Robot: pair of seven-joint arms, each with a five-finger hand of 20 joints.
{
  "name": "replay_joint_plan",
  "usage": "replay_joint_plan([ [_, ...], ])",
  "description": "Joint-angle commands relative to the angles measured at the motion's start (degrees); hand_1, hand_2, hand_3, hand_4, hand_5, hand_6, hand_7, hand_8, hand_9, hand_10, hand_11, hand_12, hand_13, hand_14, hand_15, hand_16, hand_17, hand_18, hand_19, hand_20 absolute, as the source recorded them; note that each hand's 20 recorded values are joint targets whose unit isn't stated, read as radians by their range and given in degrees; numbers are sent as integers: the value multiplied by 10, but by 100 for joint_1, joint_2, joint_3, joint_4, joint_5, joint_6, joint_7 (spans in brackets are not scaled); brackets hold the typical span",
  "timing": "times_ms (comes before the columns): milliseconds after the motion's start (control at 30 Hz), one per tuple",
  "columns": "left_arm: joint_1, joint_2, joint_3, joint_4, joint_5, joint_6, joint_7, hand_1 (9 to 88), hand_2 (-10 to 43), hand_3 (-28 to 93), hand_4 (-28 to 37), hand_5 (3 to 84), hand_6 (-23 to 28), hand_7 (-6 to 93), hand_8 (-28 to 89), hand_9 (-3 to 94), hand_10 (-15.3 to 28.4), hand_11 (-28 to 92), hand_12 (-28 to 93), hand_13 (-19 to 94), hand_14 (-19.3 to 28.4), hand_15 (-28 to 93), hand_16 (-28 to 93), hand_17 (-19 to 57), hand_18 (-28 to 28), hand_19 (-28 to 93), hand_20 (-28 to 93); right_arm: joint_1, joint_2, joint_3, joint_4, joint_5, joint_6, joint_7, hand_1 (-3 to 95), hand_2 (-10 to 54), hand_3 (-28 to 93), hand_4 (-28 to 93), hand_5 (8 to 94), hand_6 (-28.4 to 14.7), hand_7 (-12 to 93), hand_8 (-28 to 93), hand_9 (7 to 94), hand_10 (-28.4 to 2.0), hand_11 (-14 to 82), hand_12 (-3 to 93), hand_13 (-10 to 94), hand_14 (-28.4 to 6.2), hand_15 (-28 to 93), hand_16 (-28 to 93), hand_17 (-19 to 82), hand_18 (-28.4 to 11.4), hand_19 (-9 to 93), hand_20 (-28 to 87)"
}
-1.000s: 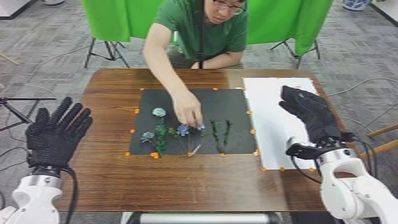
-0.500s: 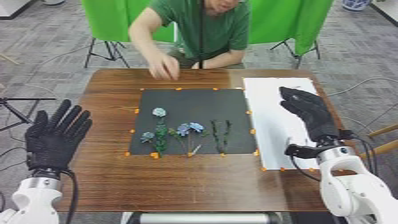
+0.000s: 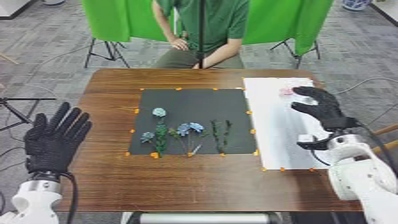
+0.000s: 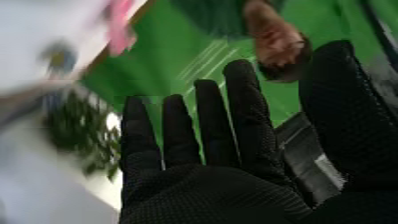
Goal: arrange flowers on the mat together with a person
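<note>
Person's hand (image 3: 180, 44) now back, flowers (image 3: 159, 112) on black mat (image 3: 191, 102)

A wooden table (image 3: 187, 185) carries a dark mat (image 3: 197, 106) — beside it, a white sheet (image 3: 277, 130).

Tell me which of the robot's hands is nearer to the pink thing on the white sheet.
Right. The right hand is just beside the pink thing; the left hand is across the table, beyond the dark mat.
</note>
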Motion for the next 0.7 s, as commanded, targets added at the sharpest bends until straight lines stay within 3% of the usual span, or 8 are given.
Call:
replay_joint_plan([
  [33,91,-83,-10,-6,-40,-41,10,244,115,697,-283,410,65,51,-84,365,129,130,59,270,131,235,-65,-20,105,207,111,442,217,-112,350,-2502,-66,822,373,-73,781,-244,449,15,188,-138,382,-78,40,98,242,-81,83,56,194,-103,45,229],
  [233,74,-91,31,6,-59,-63,35,244,114,698,-283,410,65,51,-84,365,128,129,59,270,131,236,-64,-20,105,206,111,1287,383,-816,890,-2712,-240,1253,421,-89,782,-264,435,18,202,-147,386,-76,40,99,267,-79,90,58,213,-100,67,236],
  [267,19,-86,51,31,-40,-63,-12,244,114,698,-283,410,65,51,-84,365,128,130,59,270,131,236,-64,-19,105,206,111,1361,421,-886,949,-2652,-249,1286,434,-92,781,-266,432,18,204,-148,386,-77,40,99,271,-80,91,59,218,-99,71,238],
  [367,20,-67,55,51,14,-171,11,247,117,703,-283,410,65,51,-84,365,128,129,59,270,131,236,-65,-19,105,207,112,1791,583,-1269,1152,-2594,-381,1329,463,-94,778,-274,438,23,220,-154,390,-75,41,97,280,-57,91,50,226,-90,73,238],
  [467,31,-75,69,44,-48,-139,34,251,121,713,-283,410,64,51,-84,365,128,129,59,270,131,237,-65,-19,105,207,112,2151,680,-1604,1376,-2526,-518,1379,474,-94,782,-277,441,25,227,-161,393,-73,46,95,281,-50,93,42,232,-89,77,242],
  [700,47,-85,80,40,-40,-154,7,254,121,714,-283,409,65,50,-84,364,128,129,59,270,131,236,-65,-20,105,208,112,3089,717,-2509,2044,-2094,-1007,1580,514,-95,774,-282,443,28,230,-165,394,-71,50,89,310,-43,119,20,255,-89,95,262],
])
